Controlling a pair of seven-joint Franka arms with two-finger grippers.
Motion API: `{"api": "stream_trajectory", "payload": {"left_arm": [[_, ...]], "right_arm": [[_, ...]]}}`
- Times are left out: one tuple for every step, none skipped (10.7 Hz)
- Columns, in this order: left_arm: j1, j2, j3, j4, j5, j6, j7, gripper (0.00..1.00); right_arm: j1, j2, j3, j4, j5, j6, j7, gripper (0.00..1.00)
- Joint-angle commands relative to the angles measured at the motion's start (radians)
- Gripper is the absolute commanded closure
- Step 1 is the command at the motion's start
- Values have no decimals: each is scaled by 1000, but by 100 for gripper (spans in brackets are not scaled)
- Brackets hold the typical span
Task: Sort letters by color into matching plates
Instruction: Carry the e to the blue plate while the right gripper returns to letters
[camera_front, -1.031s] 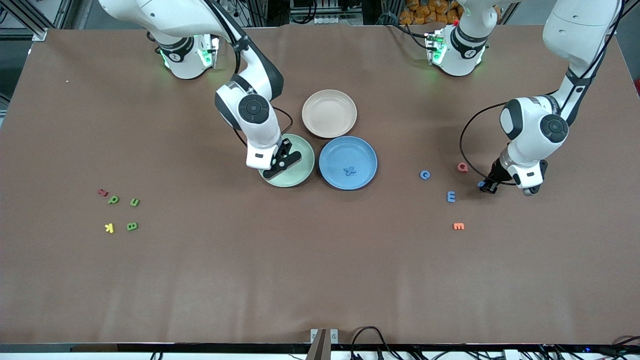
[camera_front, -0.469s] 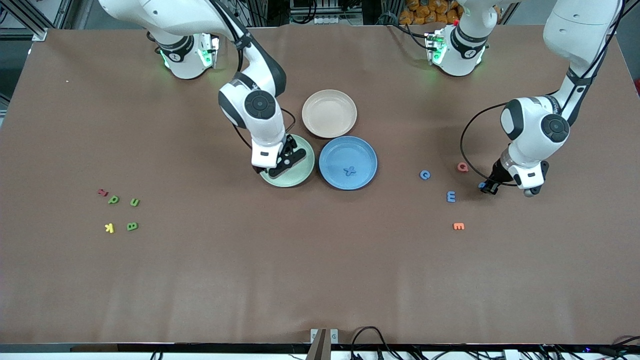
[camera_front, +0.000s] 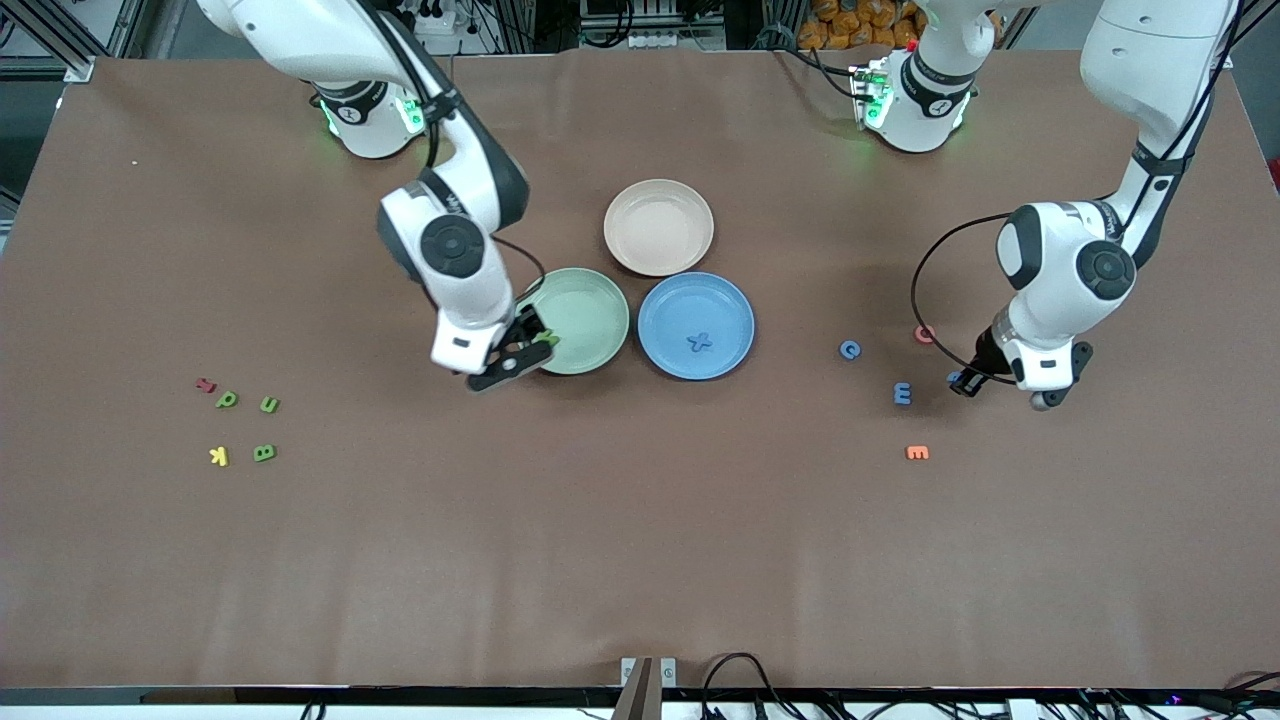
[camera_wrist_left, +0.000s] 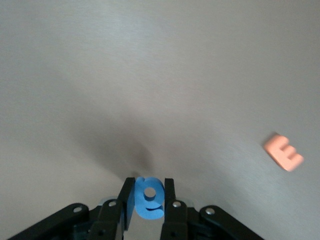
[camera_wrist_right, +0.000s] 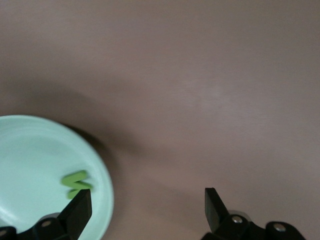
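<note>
Green letter (camera_wrist_right: 76, 183) now lies in green plate (camera_front: 590, 310); right end effector (camera_front: 512, 352) withdrew.

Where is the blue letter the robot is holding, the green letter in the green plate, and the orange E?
blue letter (camera_wrist_left: 148, 198), left wrist view, its middle.
green letter (camera_wrist_right: 76, 183), right wrist view, its middle.
orange E (camera_front: 917, 453), front view, its middle.

The brown desk (camera_front: 640, 540) carries three plates at centre: a beige plate (camera_front: 659, 227) at twelve o'clock, a green plate (camera_front: 585, 318) at eight and a blue plate (camera_front: 696, 325) at five. Toward nine o'clock lie red (camera_front: 205, 384), green (camera_front: 228, 400), green (camera_front: 269, 404), yellow (camera_front: 219, 456) and green (camera_front: 264, 452) letters; toward three o'clock, blue (camera_front: 849, 349), red (camera_front: 924, 334), blue (camera_front: 902, 394) and orange (camera_front: 917, 453) ones.
</note>
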Motion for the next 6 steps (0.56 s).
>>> {"api": "stream_trajectory", "payload": {"left_arm": [[-65,-5,1,132,-8,-208,24,100],[-91,-5,-1,141,-8,-218,21,100],[-117,-5,-2,144,-9,-218,20,100],[-147,-5,-4,150,-9,-220,3,100],[-177,-4,-4,156,-9,-226,-5,100],[-217,-1,-4,166,-14,-256,-25,100]], "right_arm": [[-46,-53,-67,-3,-18,-23,11,0],[-75,-56,-94,-3,-18,-21,8,0],[-127,-56,-96,-3,-18,-14,7,0],[-176,-56,-96,0,-12,-9,7,0],[-225,-58,-96,9,-8,-11,7,0],[-265,-62,-95,11,-8,-11,7,0]]}}
